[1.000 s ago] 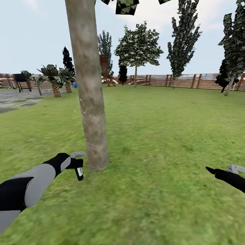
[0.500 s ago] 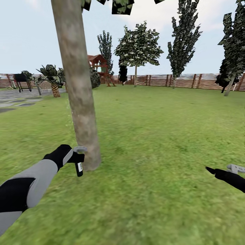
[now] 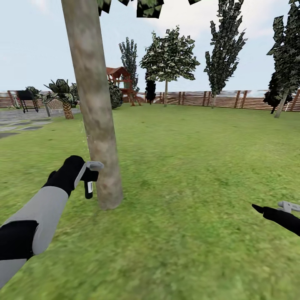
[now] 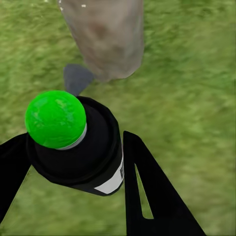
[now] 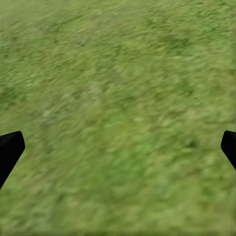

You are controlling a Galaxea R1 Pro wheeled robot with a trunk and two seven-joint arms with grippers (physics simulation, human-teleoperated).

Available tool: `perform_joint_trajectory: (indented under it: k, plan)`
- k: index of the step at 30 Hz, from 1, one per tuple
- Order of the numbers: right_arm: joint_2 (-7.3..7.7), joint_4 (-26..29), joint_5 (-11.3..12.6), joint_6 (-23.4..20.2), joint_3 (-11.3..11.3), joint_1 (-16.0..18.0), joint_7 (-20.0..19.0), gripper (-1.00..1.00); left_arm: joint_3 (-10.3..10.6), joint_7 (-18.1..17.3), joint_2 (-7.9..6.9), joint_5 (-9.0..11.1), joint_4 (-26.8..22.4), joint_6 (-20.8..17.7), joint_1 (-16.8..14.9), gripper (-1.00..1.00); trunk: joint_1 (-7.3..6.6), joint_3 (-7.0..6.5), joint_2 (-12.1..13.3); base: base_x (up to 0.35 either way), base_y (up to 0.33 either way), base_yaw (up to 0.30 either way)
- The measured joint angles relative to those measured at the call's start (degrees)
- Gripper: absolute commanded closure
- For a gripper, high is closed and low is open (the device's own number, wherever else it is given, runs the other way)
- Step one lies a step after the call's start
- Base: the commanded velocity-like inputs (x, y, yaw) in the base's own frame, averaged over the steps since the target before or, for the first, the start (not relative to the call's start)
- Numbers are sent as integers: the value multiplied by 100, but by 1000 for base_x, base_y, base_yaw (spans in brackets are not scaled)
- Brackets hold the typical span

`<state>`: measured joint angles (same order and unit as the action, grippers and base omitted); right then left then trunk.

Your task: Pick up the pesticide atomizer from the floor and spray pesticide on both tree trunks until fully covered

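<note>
Since a second ago the left gripper (image 3: 88, 177), clamped on the pesticide atomizer (image 3: 88, 188), has been raised beside the tree trunk (image 3: 96, 125); spraying is judged under way low on the bark. Lawn (image 3: 187, 166) is ringed by a fence (image 3: 233, 99). The right gripper (image 5: 118, 147) is held spread, empty, over grass.

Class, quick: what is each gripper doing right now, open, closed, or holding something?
Left gripper: closed on the atomizer, beside the tree trunk.
Right gripper: open, empty, over grass.
</note>
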<state>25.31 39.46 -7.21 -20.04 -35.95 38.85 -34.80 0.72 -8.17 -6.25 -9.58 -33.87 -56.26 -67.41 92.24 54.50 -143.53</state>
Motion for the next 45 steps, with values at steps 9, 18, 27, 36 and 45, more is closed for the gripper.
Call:
perform_joint_trajectory:
  k: [9, 18, 27, 36, 45]
  plan:
    - [1, 0, 0, 0, 0, 0, 0, -100, -10, -2, -16, -33, 36, -4, 0, 100, 0, 0, 0, 206, 86, 0]
    - [3, 0, 0, 0, 0, 0, 0, -100, -14, -9, -90, -25, 940, 614, 71, 100, 0, 0, 0, 24, 9, 0]
    - [2, 0, 0, 0, 0, 0, 0, -100, -46, -11, -104, -1, 1247, 1174, 71, 100, 0, 0, 0, 0, 0, 0]
    - [3, 0, 0, 0, 0, 0, 0, -100, -54, -26, -90, 25, 626, 1107, 38, 100, 0, 0, 0, 0, 0, 0]
    - [2, 0, 0, 0, 0, 0, 1, -100, -54, -32, -104, 30, -169, 335, -11, 100, -1, -1, -1, 0, 0, 0]
